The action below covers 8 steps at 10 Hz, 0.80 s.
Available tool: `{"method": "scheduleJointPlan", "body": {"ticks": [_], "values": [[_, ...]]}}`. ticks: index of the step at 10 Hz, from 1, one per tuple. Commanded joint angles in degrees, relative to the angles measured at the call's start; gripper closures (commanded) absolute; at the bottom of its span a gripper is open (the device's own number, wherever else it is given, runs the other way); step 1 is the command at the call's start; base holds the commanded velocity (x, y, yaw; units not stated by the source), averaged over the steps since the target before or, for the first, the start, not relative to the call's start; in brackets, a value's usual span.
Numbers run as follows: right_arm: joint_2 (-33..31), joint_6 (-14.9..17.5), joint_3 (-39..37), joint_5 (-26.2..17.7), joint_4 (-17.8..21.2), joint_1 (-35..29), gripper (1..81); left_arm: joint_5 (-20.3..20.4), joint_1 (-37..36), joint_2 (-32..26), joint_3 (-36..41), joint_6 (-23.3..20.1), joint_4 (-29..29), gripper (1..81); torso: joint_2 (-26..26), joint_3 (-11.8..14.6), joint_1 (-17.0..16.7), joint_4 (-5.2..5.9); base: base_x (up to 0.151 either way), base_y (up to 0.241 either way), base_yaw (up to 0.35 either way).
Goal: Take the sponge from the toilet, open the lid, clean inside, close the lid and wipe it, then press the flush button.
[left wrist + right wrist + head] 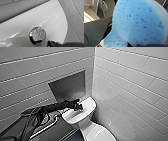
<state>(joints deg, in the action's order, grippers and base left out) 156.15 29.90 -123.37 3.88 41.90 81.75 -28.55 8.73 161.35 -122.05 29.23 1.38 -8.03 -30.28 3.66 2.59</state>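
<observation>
The white toilet [85,122] stands in the corner, its lid [101,133] down over the bowl. My left gripper [78,106] is shut and reaches over the tank top [86,108]. In the left wrist view its dark tip [53,43] rests just beside the round chrome-rimmed flush button [37,35] in the middle of the tank top [50,18]. The bright blue sponge [139,22] looms close in the right wrist view, with my right gripper [144,45] shut on it.
A recessed metal niche [68,87] sits in the tiled wall behind the tank. A metal grab bar [47,127] runs along the wall left of the toilet. Tiled walls [130,84] close in on the right.
</observation>
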Motion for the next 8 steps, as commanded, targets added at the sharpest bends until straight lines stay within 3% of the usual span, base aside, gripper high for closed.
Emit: {"method": "scheduleJointPlan", "body": {"ticks": [1,4,6,8], "values": [[-0.9,0.1,0.9,-5.6,0.5,0.0,81.1,-1.9,-12.7,-9.1,12.2,-0.1,3.8,81.1,0.0,0.0,0.0,0.00,0.000,0.000,0.000],[-1.3,0.1,0.7,-5.5,0.6,0.0,81.1,-1.9,-10.8,-20.2,28.7,-0.1,4.5,81.1,0.0,0.0,0.0,0.00,0.000,0.000,0.000],[-1.4,0.1,0.5,-5.6,0.6,0.1,81.1,-1.9,-4.7,-27.5,39.7,-0.3,4.0,81.1,0.0,0.0,0.0,0.00,0.000,0.000,0.000],[-1.6,0.1,0.5,-5.6,0.6,0.2,81.1,-1.7,2.5,-35.3,49.3,-0.8,2.8,81.1,0.0,3.7,0.0,0.00,0.000,0.000,0.000]]}}
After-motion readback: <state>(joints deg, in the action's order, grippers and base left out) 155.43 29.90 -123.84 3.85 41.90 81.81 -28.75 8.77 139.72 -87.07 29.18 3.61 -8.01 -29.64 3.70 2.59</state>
